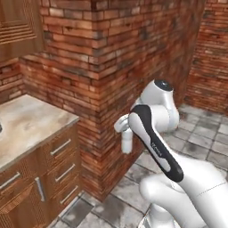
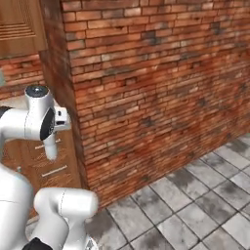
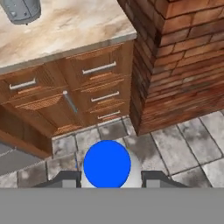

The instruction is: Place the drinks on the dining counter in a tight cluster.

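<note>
My gripper point(image 3: 107, 180) is shut on one of the drinks, a slim white bottle with a blue cap point(image 3: 107, 164). In the hand view the round cap sits between the two dark fingertips point(image 3: 65, 179), above the tiled floor. In the left base view the white bottle point(image 1: 127, 142) hangs upright below the gripper point(image 1: 124, 130), in front of the brick pillar. The right base view has the same bottle point(image 2: 51, 146) under the gripper point(image 2: 52, 133), left of the pillar. The dining counter is out of view.
A small marbled counter point(image 1: 26, 124) with wooden drawers point(image 3: 98, 83) stands left of a brick pillar point(image 2: 146, 88). A steel toaster point(image 3: 22, 9) sits on it. A wooden wall cabinet point(image 1: 18, 26) hangs above. Grey floor tiles point(image 2: 195, 205) stretch to the right.
</note>
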